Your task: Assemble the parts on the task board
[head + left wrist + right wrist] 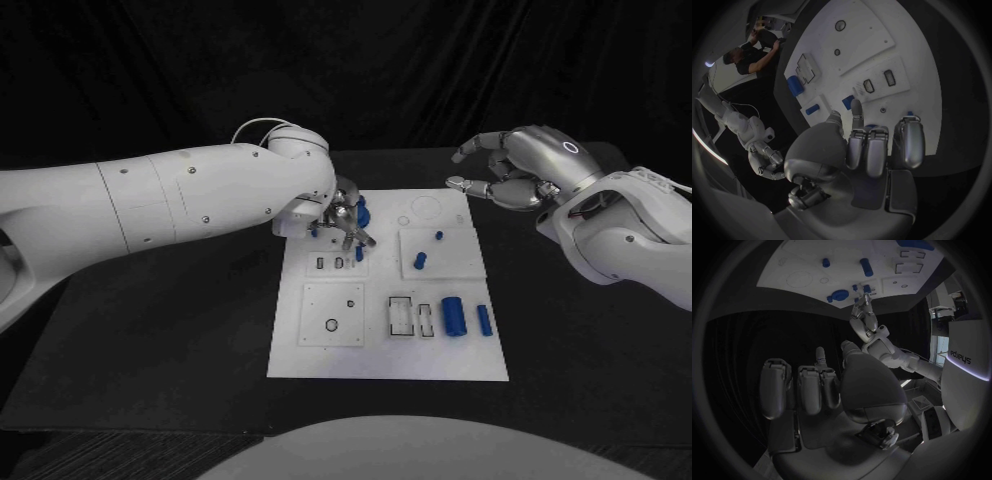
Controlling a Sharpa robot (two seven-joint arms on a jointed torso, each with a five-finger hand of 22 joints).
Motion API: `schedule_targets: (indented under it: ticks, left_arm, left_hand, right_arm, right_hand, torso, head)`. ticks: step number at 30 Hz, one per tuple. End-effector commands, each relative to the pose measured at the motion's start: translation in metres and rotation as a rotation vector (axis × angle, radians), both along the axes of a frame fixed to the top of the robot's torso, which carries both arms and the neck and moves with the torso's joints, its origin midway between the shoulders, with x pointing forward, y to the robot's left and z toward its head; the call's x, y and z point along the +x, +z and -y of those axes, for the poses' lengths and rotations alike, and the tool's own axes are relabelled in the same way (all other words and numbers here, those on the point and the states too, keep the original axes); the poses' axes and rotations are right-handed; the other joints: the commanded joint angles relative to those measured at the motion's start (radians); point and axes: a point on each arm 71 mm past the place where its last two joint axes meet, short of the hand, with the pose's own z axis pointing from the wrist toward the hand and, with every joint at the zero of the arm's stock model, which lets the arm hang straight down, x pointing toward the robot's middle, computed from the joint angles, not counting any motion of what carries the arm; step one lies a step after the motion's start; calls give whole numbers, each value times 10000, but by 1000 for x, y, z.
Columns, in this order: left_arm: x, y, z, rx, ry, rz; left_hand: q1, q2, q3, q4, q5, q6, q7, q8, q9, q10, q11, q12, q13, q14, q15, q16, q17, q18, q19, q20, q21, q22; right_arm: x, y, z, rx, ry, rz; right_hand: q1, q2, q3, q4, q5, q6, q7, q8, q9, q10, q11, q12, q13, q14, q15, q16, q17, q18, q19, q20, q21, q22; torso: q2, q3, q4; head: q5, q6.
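1. The white board (pixel 389 345) lies at the centre of the black table (pixel 173 340), its long side running from 9 to 3 o'clock in the head view.
2. The left hand (pixel 343 222) sits over the board's 11 o'clock corner, fingers pointing down onto the plate beside a blue part (pixel 362 211); whether it grips that part cannot be told.
3. In the left wrist view the same hand's fingers (pixel 856 117) reach to the board's edge, with a small blue piece (pixel 848 102) just beside the fingertip.
4. The right hand (pixel 516 170) hovers off the board at 2 o'clock, fingers curled inward around nothing, well apart from the parts.
5. A short blue peg (pixel 438 236) and a slanted blue pin (pixel 420 260) lie on the upper right panel, at about 1 o'clock from the board's centre.
6. Two blue cylinders, a thick one (pixel 453 317) and a thinner one (pixel 485 320), lie side by side at 4 o'clock, next to rectangular slots (pixel 413 316).
7. A square plate with an oval hole (pixel 333 314) lies at 8 o'clock.
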Motion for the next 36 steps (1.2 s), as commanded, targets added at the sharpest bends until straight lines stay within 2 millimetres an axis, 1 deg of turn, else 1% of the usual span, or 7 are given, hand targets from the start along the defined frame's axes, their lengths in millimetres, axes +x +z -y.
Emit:
schedule_targets:
  ticks: [1, 5, 11, 15, 21, 26, 36]
  left_arm:
    - [0, -2, 1, -125, -100, -63]
    - [0, -3, -1, -90, -55, -97]
    - [-1, -5, -1, -87, -92, -156]
    - [-1, -6, -1, -115, -113, -176]
    - [-1, -8, 1, -182, -146, -204]
    - [-1, -10, 1, -206, -151, -238]
    - [0, -15, 0, -166, -112, -341]
  left_hand:
    - [51, 37, 48, -34, 36, -87, 16, -77, 17, 1077, -37, 35, 2632, 1039, -38, 26, 2633, -21, -94, -8, -61, 171]
    - [46, 41, 50, -31, 35, -81, 16, -82, 22, 1077, -36, 35, 2632, 1039, -36, 26, 2633, -19, -102, -7, -66, 164]
    - [42, 42, 51, -29, 34, -78, 17, -87, 25, 1077, -34, 35, 2632, 1039, -35, 26, 2633, -7, -147, -6, -91, 119]
    - [55, 54, 76, -41, 57, -90, 25, -152, 40, 1077, -26, 35, 2632, 1039, -27, 26, 2633, 2, -184, -1, -121, 86]
    - [133, 53, 178, -128, 135, -102, 77, -550, -10, 1077, 18, 35, 2632, 1039, 10, 26, 2633, 17, -252, 31, -200, 32]
    - [247, 50, 319, -261, 268, -10, 127, -1038, -163, 1077, 66, 35, 2632, 1039, 54, 26, 2633, 33, -311, 73, -281, -12]
    - [327, 43, 403, -355, 348, 57, 137, -1236, -212, 1077, 75, 35, 2632, 1039, 66, 26, 2633, 48, -361, 89, -331, -52]
  right_arm:
    - [0, -2, 2, -13, -144, -112]
    - [1, -3, 2, -3, -164, -152]
    - [1, -4, 1, -2, -150, -205]
    - [1, -4, 1, -5, -146, -224]
    - [1, -5, 1, -11, -162, -243]
    - [1, -5, 1, -15, -164, -261]
    - [1, -5, 0, -40, -173, -313]
  right_hand:
    - [73, 15, 41, 34, 38, 72, -13, 61, -15, 1047, 67, 36, 2635, 905, 78, -66, 1943, -12, 378, 78, -48, 2128]
    - [74, 20, 41, 36, 46, 80, -12, 64, -16, 1047, 67, 36, 2635, 905, 78, -66, 1942, -11, 377, 79, -50, 2127]
    - [73, 24, 40, 38, 52, 87, -12, 67, -18, 1047, 67, 36, 2635, 904, 78, -68, 1939, -12, 378, 79, -48, 2128]
    - [73, 29, 39, 39, 59, 96, -11, 70, -19, 1047, 68, 36, 2635, 903, 78, -74, 1932, -9, 373, 79, -61, 2124]
    - [73, 33, 38, 40, 65, 105, -11, 74, -20, 1047, 68, 36, 2635, 900, 79, -82, 1920, -6, 368, 79, -72, 2120]
    - [73, 33, 38, 40, 65, 105, -11, 74, -20, 1047, 68, 36, 2635, 900, 79, -82, 1920, -6, 368, 79, -72, 2120]
    - [82, 40, 38, 35, 82, 125, -10, 81, -25, 1047, 68, 36, 2635, 897, 79, -93, 1905, -3, 362, 80, -86, 2115]
  torso:
    - [-3, -15, -54]
    - [-16, -14, -26]
    - [-28, -10, -72]
    - [-33, -7, -81]
    - [-40, 0, -79]
    - [-50, -7, -80]
    - [-66, -4, -102]
  head:
    - [43, -2]
    - [34, -2]
    - [79, -2]
    - [86, -2]
    - [64, -2]
    - [58, -2]
    - [35, -2]
